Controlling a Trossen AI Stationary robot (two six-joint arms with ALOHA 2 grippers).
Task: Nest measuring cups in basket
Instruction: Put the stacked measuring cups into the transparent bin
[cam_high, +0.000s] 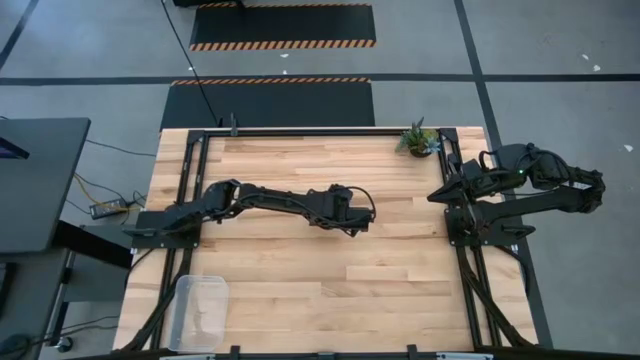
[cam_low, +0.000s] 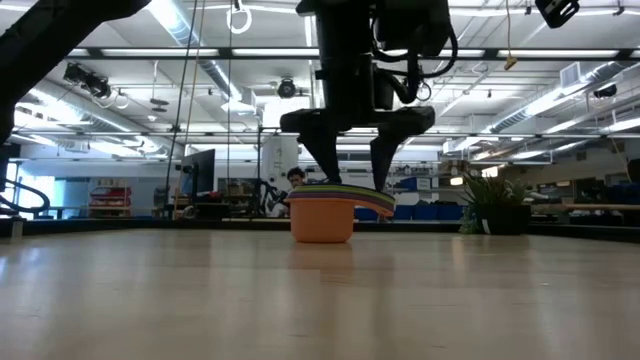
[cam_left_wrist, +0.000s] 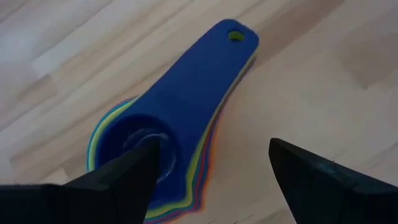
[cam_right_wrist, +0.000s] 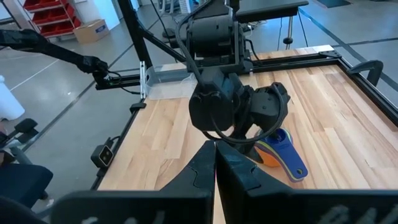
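Note:
The measuring cups stand nested in one stack (cam_low: 322, 218) on the table's middle. An orange cup is at the bottom and a dark blue one (cam_left_wrist: 186, 93) on top, with the handles fanned to one side (cam_right_wrist: 289, 158). My left gripper (cam_left_wrist: 212, 144) is open just above the stack, pointing steeply down. One finger (cam_left_wrist: 134, 171) is over the top cup's bowl and the other (cam_left_wrist: 311, 174) is beside the handles. The clear basket (cam_high: 183, 300) sits at the near left corner, far from the stack. My right gripper (cam_high: 436, 196) waits shut at the table's right edge. My left gripper comes at the stack from above, slanting. One fingertip (cam_low: 335, 178) reaches the rim of the dark blue cup's bowl (cam_left_wrist: 121, 134). The other hangs beside the handles. Whether either finger touches the cups, I cannot tell. The stack rests upright on the table.
A small potted plant (cam_high: 420, 140) stands at the far right corner. Dark frame rails (cam_high: 205, 135) run along the table's far, left and right sides. Bare wood lies between the stack and the basket.

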